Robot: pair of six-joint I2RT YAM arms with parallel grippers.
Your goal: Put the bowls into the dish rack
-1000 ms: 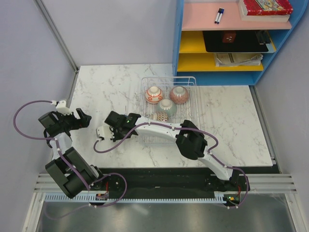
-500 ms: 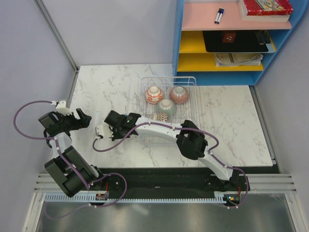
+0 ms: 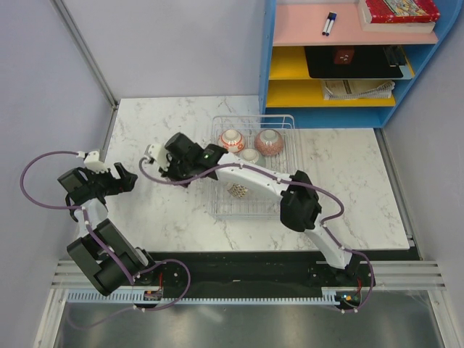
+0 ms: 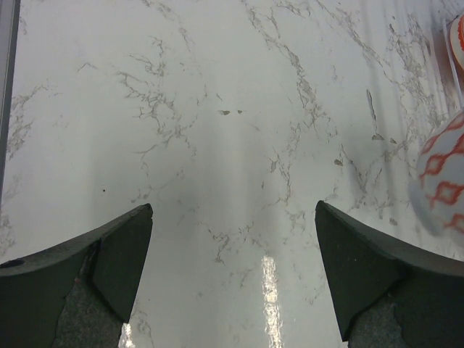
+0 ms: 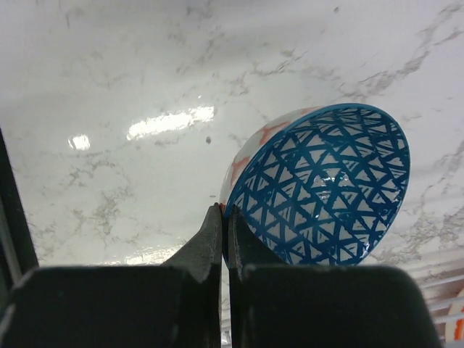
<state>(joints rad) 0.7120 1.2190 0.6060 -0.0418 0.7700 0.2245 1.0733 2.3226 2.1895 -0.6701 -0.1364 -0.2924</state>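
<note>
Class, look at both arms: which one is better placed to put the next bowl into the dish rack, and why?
Right. The right gripper is shut on the rim of the blue-patterned bowl, near the dish rack. The left gripper is open and empty, farther from it.

Three bowls (image 3: 268,142) in far half of dish rack (image 3: 250,206), perhaps fourth (image 3: 238,191) nearer, another bowl (image 5: 319,185) leftward
</note>
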